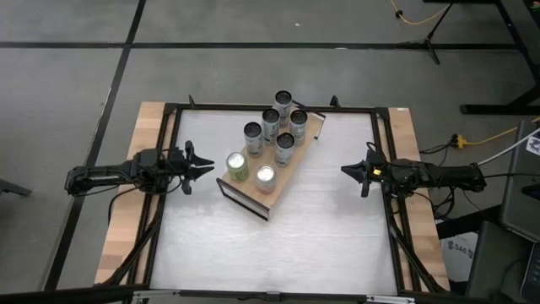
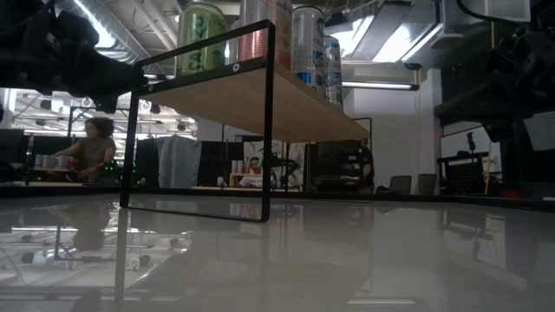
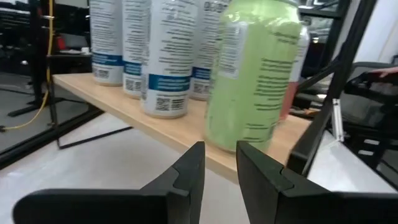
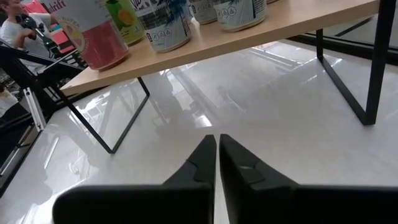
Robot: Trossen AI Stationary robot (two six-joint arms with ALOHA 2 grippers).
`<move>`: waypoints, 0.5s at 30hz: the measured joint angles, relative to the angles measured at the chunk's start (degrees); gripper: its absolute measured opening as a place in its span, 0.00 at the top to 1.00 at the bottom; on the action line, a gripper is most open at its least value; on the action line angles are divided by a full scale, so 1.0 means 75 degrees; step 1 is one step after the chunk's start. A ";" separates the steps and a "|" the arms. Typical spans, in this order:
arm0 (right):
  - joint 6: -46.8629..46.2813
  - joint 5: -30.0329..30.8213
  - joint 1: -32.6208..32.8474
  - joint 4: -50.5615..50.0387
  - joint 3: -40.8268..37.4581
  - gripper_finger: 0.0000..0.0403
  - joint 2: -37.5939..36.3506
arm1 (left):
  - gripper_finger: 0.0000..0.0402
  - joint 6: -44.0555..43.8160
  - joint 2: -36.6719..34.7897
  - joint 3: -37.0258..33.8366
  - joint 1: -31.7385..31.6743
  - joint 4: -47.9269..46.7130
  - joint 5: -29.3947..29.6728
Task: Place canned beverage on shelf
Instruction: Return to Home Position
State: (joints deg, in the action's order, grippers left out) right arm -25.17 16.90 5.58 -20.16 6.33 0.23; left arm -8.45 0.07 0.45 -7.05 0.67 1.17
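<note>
The shelf [image 1: 310, 133] stands on the middle of the table, toward its far edge, with its long axis running from 7 to 1 o'clock in the high view. It carries seven upright cans. The green can [image 1: 237, 164] and the pink can [image 1: 265, 176] stand side by side at its 7 o'clock end, the other five in rows toward 1 o'clock. No can is left on the tabletop, so the stocking looks done.

The left gripper [image 1: 208, 169] is the nearer one. It is empty, its fingers a narrow gap apart, and the green can lies just beside it at 3 o'clock. The right gripper [image 1: 346, 171] is also empty, fingers drawn almost together, with the shelf well apart from it at 9 o'clock.

Going home probably means each arm backing straight outward. The left one has the least room, since a swing toward 3 o'clock could nudge the green can.

The white table [image 1: 337, 245] is glossy and mirrors the frame. Beyond it, a person [image 2: 91, 147] sits at a desk.
</note>
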 joint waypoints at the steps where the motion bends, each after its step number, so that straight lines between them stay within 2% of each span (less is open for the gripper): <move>1: 0.0000 -0.0001 0.0000 -0.0002 0.0000 0.97 0.0000 | 0.79 0.0000 0.0010 -0.0001 0.0055 0.0029 0.0004; 15: 0.0000 -0.0002 0.0003 -0.0003 0.0000 0.97 0.0000 | 0.79 0.0000 0.0010 -0.0003 0.0678 0.0026 0.0012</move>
State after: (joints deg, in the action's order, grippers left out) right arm -25.17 16.88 5.60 -20.18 6.33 0.23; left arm -8.45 0.14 0.43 -1.96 0.86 1.26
